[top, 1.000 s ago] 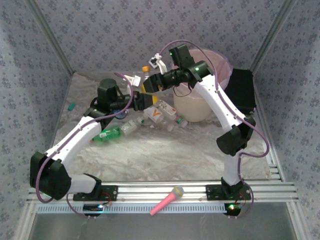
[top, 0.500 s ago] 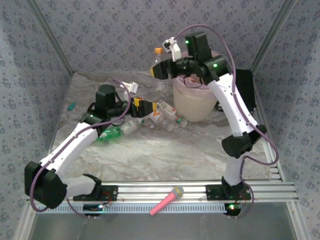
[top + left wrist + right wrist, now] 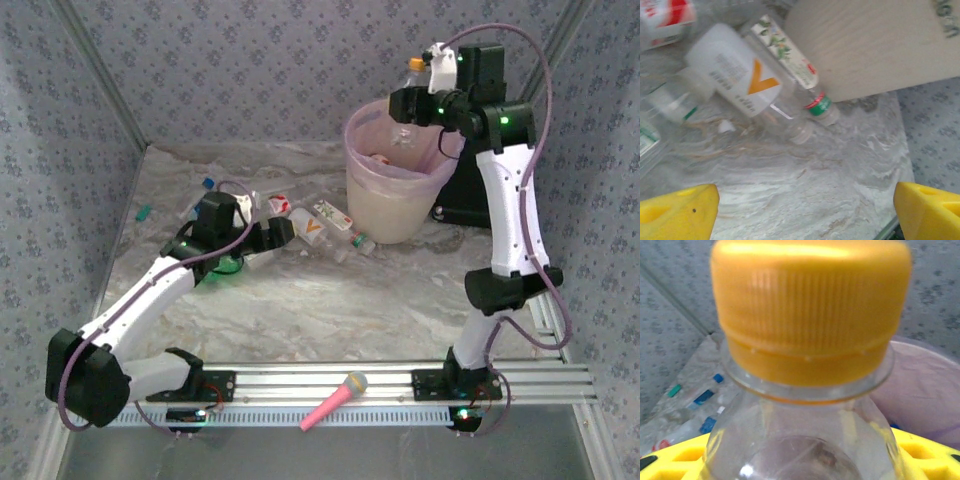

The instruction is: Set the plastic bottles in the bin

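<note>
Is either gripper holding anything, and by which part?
The right gripper holds a clear orange-capped bottle by its body, below the neck. The left gripper is open, holding nothing.

The tall round cream-white bin [image 3: 390,215] stands far right on the table [image 3: 330,300]. Small clear plastic bottles [image 3: 318,222] lie just left of it. An orange-capped clear bottle [image 3: 416,65] hangs above its rim.

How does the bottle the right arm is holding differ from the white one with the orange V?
The orange-capped bottle is clear; the white bottle has a white label with an orange V mark. The orange-capped bottle is clamped in the right gripper above the bin; the white bottle lies on its side on the table. Both are plastic bottles with some orange on them.
</note>
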You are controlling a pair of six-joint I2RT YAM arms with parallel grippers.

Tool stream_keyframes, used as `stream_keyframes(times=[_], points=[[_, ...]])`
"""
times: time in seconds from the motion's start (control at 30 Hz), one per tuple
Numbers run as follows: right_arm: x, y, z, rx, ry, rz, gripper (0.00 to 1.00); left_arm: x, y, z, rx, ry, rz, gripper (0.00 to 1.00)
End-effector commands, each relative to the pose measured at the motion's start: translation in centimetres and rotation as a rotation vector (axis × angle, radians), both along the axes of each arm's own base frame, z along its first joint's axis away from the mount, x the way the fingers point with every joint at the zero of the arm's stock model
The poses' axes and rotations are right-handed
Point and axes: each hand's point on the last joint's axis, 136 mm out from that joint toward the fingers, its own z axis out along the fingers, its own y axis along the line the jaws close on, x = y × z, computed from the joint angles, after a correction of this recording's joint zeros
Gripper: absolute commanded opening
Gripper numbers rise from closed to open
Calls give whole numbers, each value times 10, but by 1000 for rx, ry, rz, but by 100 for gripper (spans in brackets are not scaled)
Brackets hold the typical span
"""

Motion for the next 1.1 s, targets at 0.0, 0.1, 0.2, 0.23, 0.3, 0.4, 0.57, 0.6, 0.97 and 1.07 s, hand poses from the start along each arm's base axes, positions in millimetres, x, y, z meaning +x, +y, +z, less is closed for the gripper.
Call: stream_keyframes(times=[0.0,0.1,0.2,0.23,0.3,0.4,0.57,0.6,0.97,1.07], points=[[15,-15,-29,-68,76,-48,17,-3,28,-17,62,77,158,87],[27,-15,-51,-85,128,-47,17,-6,39,-26,82,111,217,84],[37,-11,-78,-111,189,-42,17,-6,49,-33,92,146,285,82],[41,-10,-88,-126,212,-44,17,-7,55,-37,103,166,317,82],[46,-6,-109,-165,254,-44,17,-8,68,-43,127,198,394,83],[49,4,-134,-207,306,-26,17,-9,78,-47,127,218,458,83],[57,11,-167,-222,376,-6,18,-8,84,-47,119,220,497,83],[60,10,-176,-238,392,-17,19,-8,85,-48,121,220,502,83],[62,9,-254,-309,541,-13,33,-13,106,-50,136,225,590,84],[63,9,-267,-312,544,-19,41,-16,114,-53,132,231,625,85]])
